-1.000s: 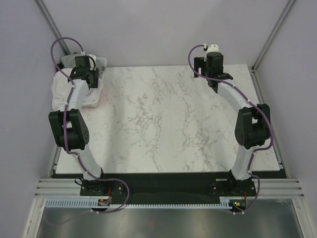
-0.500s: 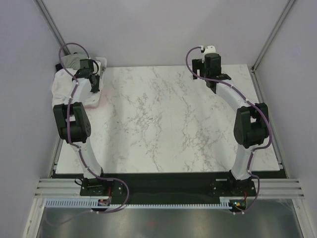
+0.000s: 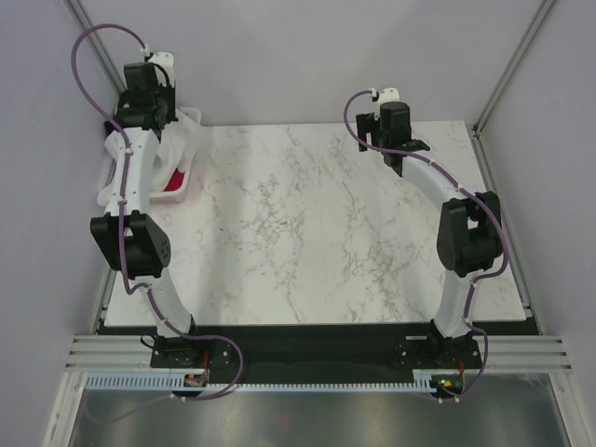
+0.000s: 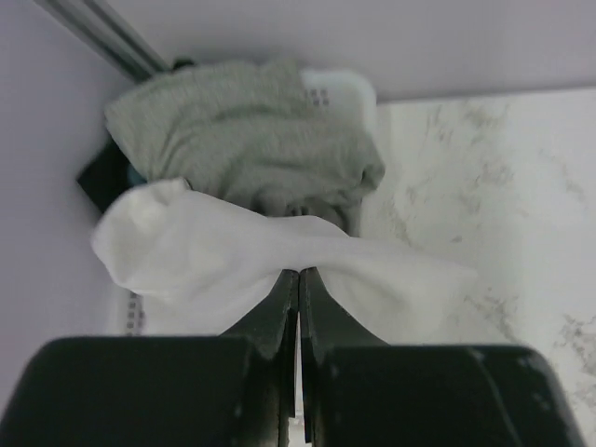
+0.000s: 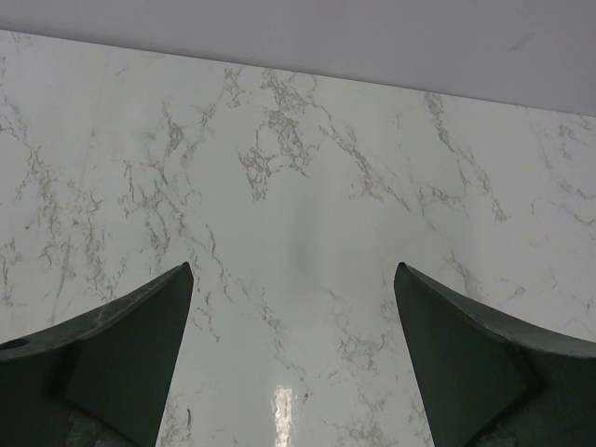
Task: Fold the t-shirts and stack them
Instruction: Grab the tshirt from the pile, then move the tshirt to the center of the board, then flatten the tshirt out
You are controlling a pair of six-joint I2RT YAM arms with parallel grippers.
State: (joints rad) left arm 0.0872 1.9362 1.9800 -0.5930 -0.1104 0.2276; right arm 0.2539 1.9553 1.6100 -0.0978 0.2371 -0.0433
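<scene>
Above the basket (image 4: 340, 88), the left gripper (image 4: 298, 279) is clamped on a bunched fold of the white t-shirt (image 4: 186, 251), whose cloth runs crosswise to the fingers (image 4: 270, 312) and hangs over the grey-green t-shirt (image 4: 242, 140) heaped in the basket beyond. Well right of the basket, across the table (image 5: 298, 140), the right gripper (image 5: 292, 275) hovers spread wide and empty, so I judge the shirt must travel rightward from the basket, carried by the left arm, onto the marble top.

Left gripper (image 4: 299, 272) raised, jaws pinched together; right gripper (image 5: 292, 267) spread wide, apparently hovering.
</scene>
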